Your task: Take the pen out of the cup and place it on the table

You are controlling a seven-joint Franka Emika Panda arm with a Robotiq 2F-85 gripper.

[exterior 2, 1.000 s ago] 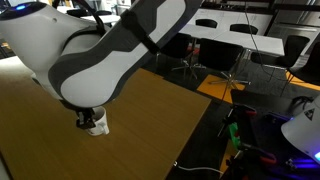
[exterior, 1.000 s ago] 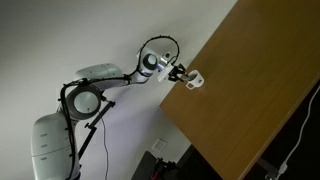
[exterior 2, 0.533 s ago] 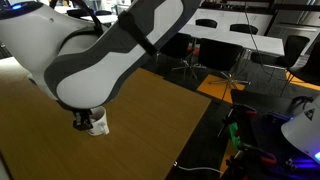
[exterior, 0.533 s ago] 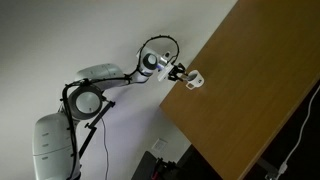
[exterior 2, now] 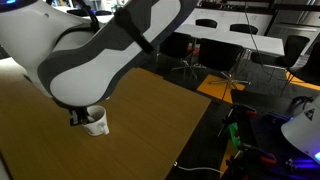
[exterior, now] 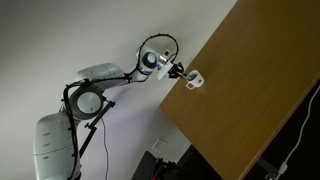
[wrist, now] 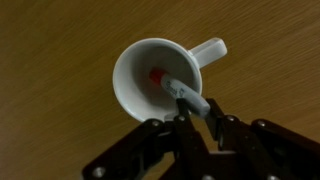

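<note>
In the wrist view the white cup [wrist: 130, 85] stands on the brown wooden table [wrist: 55, 50], with its handle pointing to the upper right. The pen [wrist: 186, 94] leans inside it: the red end is down in the cup and the grey barrel slants out over the rim. My gripper [wrist: 198, 118] is at the cup's near rim with a finger on each side of the barrel's upper end, closing on it. In both exterior views the cup [exterior: 197, 79] [exterior 2: 96, 124] sits on the table, with the gripper [exterior: 182, 72] [exterior 2: 79, 117] right at it.
The table [exterior: 260, 95] [exterior 2: 150, 125] is bare around the cup. The cup stands well in from the table edge, with the robot's base [exterior: 50, 145] beyond it. Office chairs and desks [exterior 2: 250, 45] stand past the far side, and a cable [exterior: 297, 140] hangs at one corner.
In an exterior view the gripper has shifted a little to the left at the cup, so more of the cup shows. The cup has not moved.
</note>
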